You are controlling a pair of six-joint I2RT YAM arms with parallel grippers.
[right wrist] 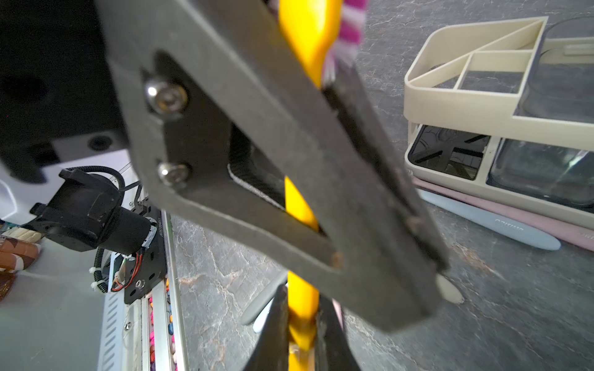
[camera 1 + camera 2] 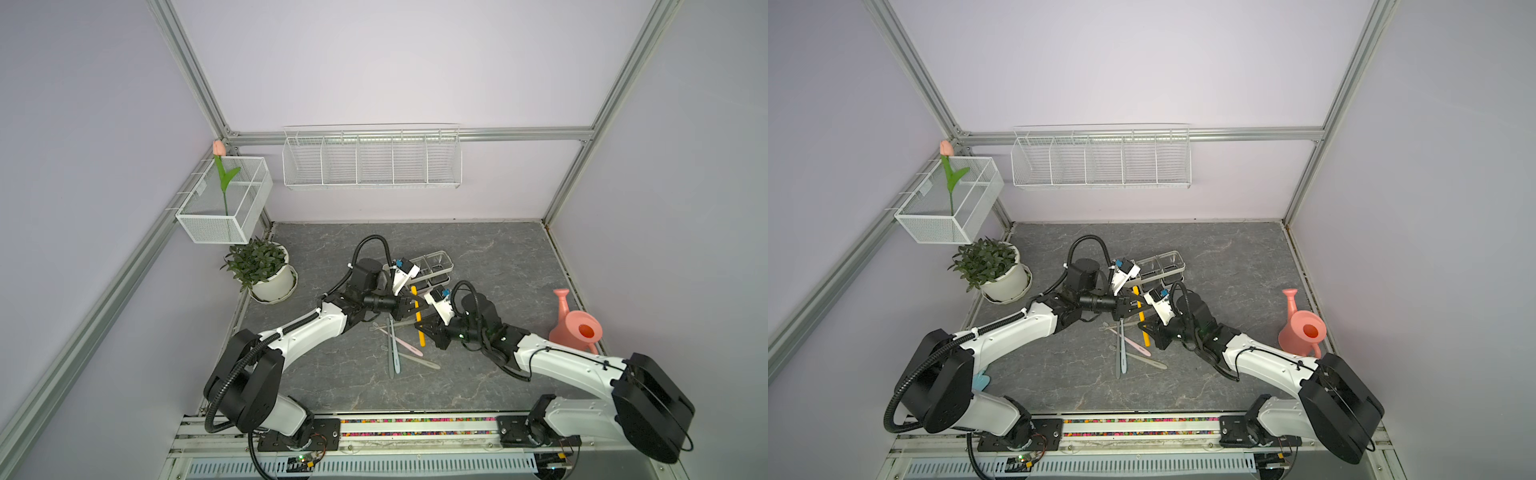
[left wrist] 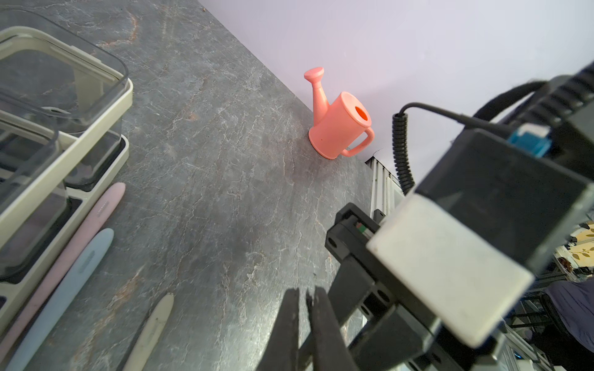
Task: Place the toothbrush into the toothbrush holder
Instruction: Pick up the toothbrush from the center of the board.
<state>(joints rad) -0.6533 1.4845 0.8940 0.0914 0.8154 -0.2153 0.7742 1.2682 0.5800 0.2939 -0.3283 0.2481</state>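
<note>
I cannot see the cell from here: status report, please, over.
Left pincer shut on yellow toothbrush near bristles. Right pincer shut lower on it. Not yet in toothbrush holder. Pink toothbrush and blue toothbrush lie along holder's base.

toothbrush holder: centre | toothbrush: just before it | loose toothbrushes: nearer front | potted plant: left | watering can: right

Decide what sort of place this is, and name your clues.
Probably a robot test cell dressed as a bathroom counter: aluminium frame, the left arm and right arm, plus a toothbrush holder and yellow toothbrush.
</note>
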